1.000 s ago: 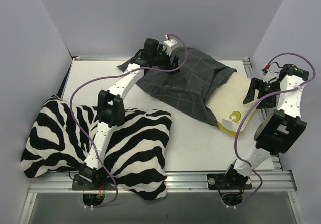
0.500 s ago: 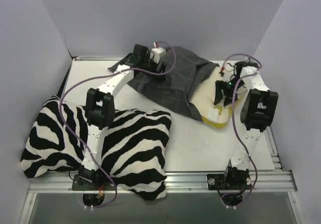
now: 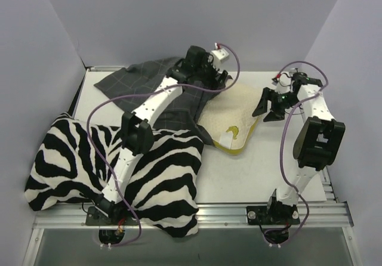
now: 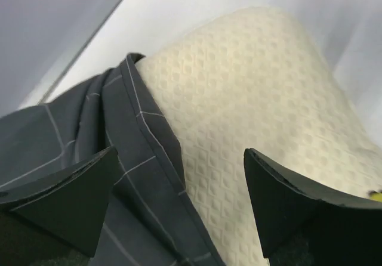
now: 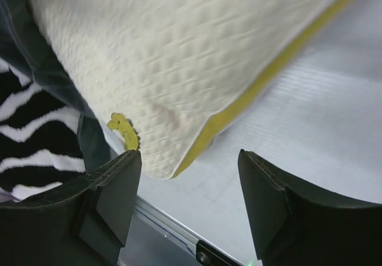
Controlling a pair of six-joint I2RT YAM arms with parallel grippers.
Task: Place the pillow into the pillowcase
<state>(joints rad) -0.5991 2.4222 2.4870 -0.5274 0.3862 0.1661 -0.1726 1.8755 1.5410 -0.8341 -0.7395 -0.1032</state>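
White table (image 3: 239,176) held the pillow (image 3: 230,114) at centre, its upper-left edge under the case (image 3: 128,81). Left gripper hung wide open and right gripper part open, both empty. Insertion looked barely begun; next I'd grip the hem (image 4: 149,136).

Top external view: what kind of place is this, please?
Probably a robot lab test cell: plain walls enclose a white table, and a left arm and right arm are bolted to the metal rail at its near edge.

No readable text; yellow mark (image 3: 235,131) on the pillow (image 3: 236,106) seems wordless.
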